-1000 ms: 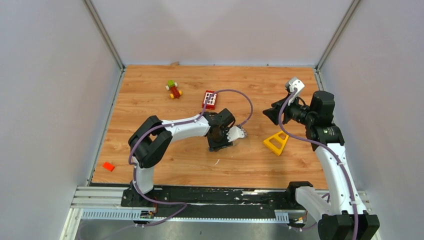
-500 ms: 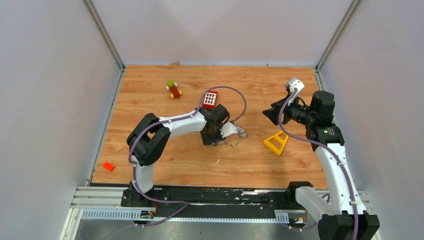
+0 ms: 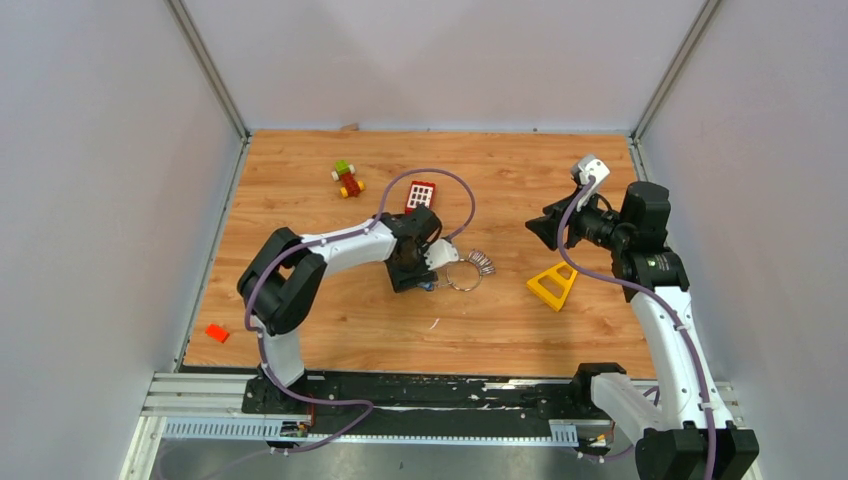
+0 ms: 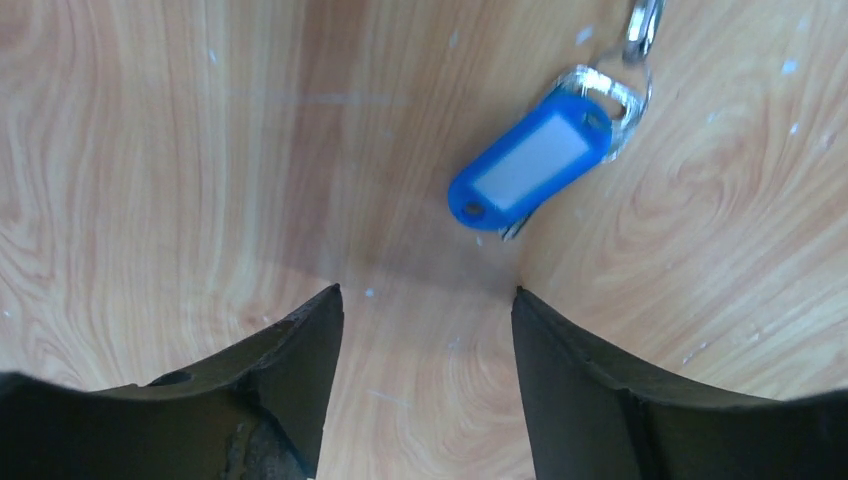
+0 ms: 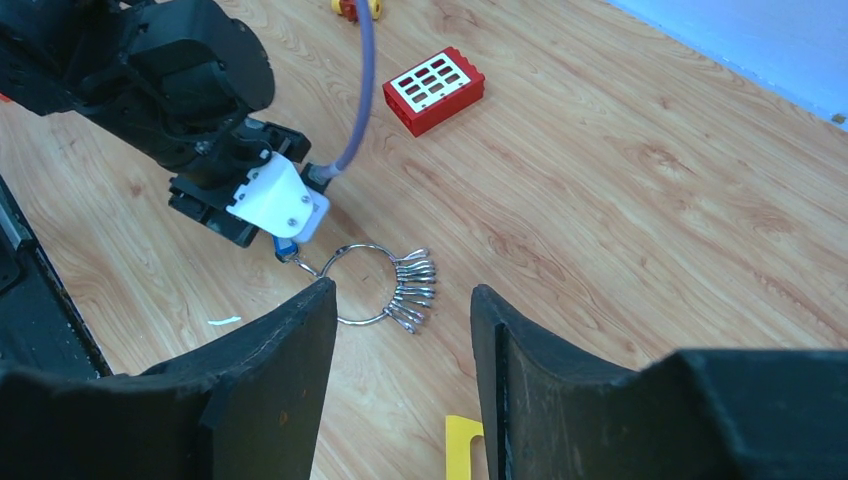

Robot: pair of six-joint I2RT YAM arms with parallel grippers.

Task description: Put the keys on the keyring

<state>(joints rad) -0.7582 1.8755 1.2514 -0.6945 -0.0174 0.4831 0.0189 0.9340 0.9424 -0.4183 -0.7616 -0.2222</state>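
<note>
The left gripper (image 4: 427, 292) gapes empty beside the blue-tagged key (image 4: 530, 160) on the keyring (image 5: 362, 284), mid-table (image 3: 300, 170). The right gripper (image 5: 402, 288) hangs open and empty towards the right edge.

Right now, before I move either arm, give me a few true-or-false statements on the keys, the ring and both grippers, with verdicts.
1. The left gripper holds the blue tag. False: its jaws stand apart and empty, and the tag lies on the table just past the fingertips.
2. A cluster of keys sits on the keyring. True.
3. The right gripper is open and holds nothing. True.
4. The red brick lies between the keyring and the yellow block. False: it lies beyond the left gripper, farther from the arm bases.
</note>
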